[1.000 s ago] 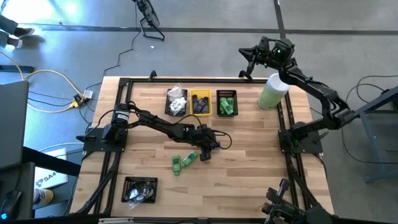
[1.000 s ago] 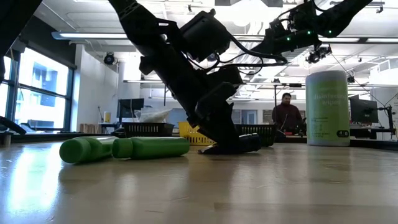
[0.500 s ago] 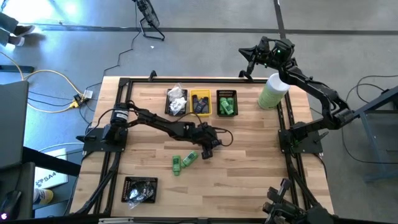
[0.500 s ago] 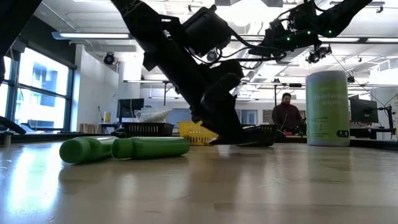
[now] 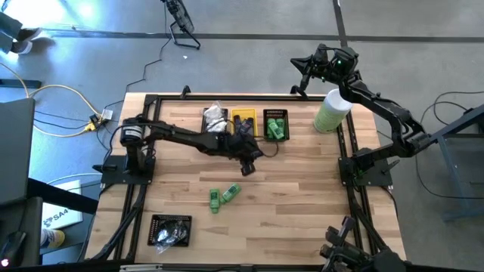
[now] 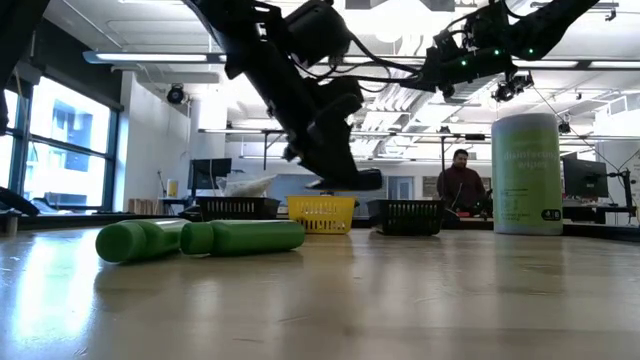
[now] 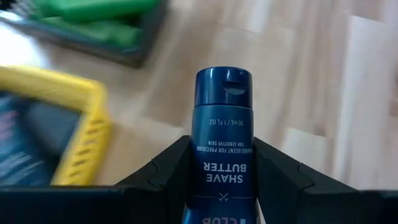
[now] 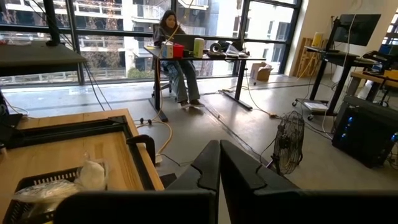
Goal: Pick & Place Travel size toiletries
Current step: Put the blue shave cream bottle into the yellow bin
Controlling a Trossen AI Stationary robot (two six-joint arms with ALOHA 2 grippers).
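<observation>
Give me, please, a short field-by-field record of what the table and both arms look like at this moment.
left gripper: shut on the blue tube, raised above the table near the yellow bin
right gripper: shut, empty, parked past the table's far right corner
loose items: two green bottles lying on the table
far row of bins: white packets, yellow bin, green bottles
near left bin: dark items
big pale-green cylinder: upright at the far right edge

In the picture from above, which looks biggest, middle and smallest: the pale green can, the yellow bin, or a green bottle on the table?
1. Pale green can
2. Yellow bin, close behind, so unsure
3. Green bottle, smallest
</observation>
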